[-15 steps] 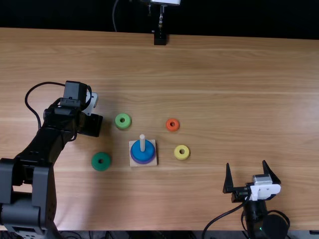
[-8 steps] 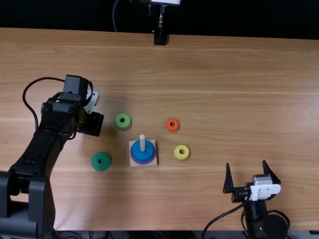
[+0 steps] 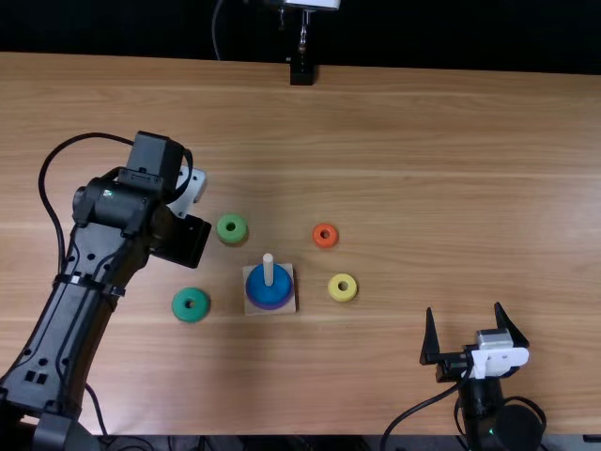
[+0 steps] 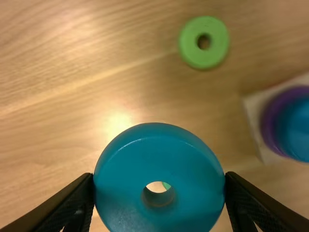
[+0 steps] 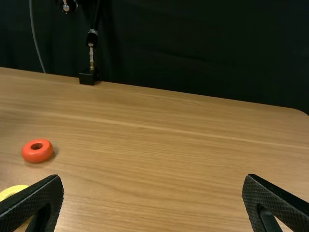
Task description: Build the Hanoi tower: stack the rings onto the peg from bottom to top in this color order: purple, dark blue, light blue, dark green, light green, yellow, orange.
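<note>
The left gripper is closed around the light blue ring, out to one side of the peg, where the dark blue ring sits on the purple ring. If it comes down off-centre, the small hole could catch the peg's tip and the ring tilt or slip; too low a path might nudge the light green ring. The right gripper is spread wide, holding nothing.

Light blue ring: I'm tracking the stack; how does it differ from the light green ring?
The light blue ring is gripped in the left end effector, while the light green ring lies flat on the table. The light blue ring is teal-blue, the light green ring green. Both have a central hole.
</note>
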You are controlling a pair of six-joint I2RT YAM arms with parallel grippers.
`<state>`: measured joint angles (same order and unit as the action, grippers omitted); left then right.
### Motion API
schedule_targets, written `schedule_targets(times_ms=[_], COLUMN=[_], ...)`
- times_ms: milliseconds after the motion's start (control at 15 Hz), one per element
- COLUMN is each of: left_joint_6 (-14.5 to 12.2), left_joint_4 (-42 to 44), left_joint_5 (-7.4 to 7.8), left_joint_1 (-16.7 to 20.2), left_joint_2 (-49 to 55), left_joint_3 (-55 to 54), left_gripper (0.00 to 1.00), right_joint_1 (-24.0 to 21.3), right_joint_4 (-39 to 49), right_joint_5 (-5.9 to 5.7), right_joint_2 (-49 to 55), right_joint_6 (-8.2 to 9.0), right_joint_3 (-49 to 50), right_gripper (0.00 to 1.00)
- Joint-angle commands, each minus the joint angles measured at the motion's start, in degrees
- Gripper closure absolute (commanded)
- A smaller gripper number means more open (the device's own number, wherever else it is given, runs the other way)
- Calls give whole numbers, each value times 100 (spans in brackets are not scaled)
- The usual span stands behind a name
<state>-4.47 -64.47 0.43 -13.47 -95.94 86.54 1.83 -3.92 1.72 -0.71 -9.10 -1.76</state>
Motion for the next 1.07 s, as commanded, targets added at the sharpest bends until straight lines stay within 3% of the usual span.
schedule_targets(times_ms=[0, 133, 267, 600, 1000], left_joint_6=[4, 78, 563, 1048, 1133], left_joint_4=[-219, -546, -641, -694, -694], left_joint_5=[94, 337, 495, 495, 495], left_joint_1=[-191, -419, -692, -1307, -1658], left_joint_2=[172, 172, 172, 155, 111], left_joint_3=[478, 829, 1128, 1444, 1462], left_gripper=[100, 100, 100, 100, 100], right_joint_1=[-59, -51, -59, -51, -51], right_joint_4=[6, 6, -4, -4, -4], right_joint_5=[-45, -45, -45, -45, -45], right_joint_2=[71, 71, 71, 71, 71], right_joint_6=[-18, -18, -18, -18, -18], right_joint_3=[88, 88, 88, 88, 88], right_gripper=[0, 0, 0, 0, 0])
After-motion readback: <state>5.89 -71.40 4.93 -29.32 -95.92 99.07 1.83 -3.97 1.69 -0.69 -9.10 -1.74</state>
